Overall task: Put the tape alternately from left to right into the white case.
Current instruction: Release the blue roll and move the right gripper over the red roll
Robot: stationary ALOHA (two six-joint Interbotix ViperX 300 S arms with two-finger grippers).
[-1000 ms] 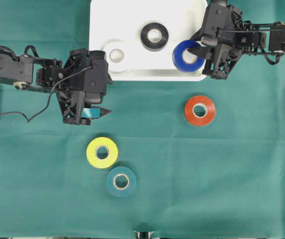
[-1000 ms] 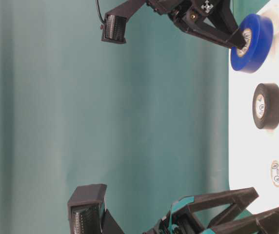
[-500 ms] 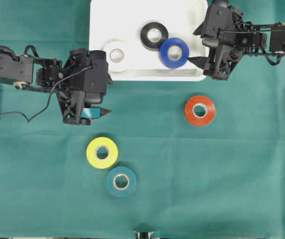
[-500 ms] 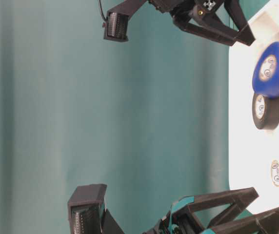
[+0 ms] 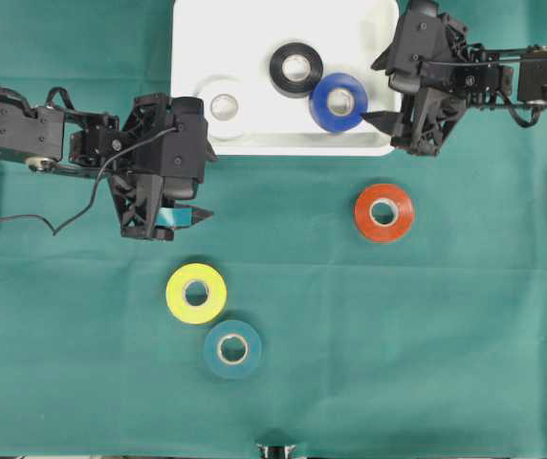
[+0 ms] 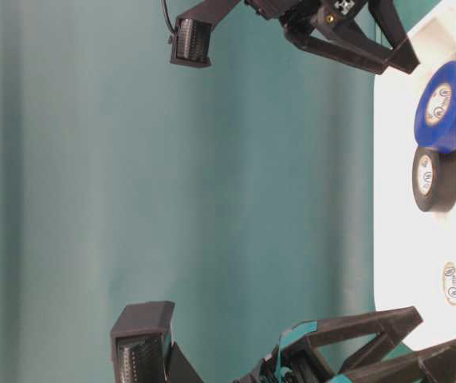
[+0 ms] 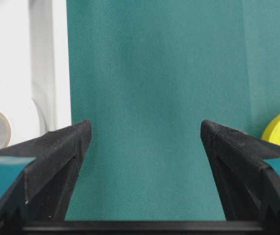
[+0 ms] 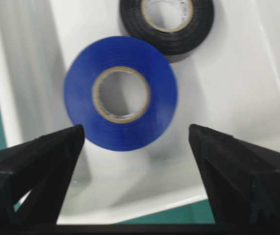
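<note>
Fingers of the right gripper (image 8: 135, 139) stand apart, empty, over the glossy blue roll (image 5: 339, 101) lying flat in the case (image 5: 254, 38) against the black roll (image 5: 296, 69). Left gripper (image 7: 142, 137) is spread wide over the desk (image 5: 398, 335).

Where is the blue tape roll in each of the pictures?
Overhead: the blue tape roll lies in the white case, right of the black roll.
Table-level: at the right edge, just above the black roll, overlapping it.
Left wrist: not in it.
Right wrist: in the middle, ahead of the open right end effector.
Shared landmark: the black roll right next to it.
</note>
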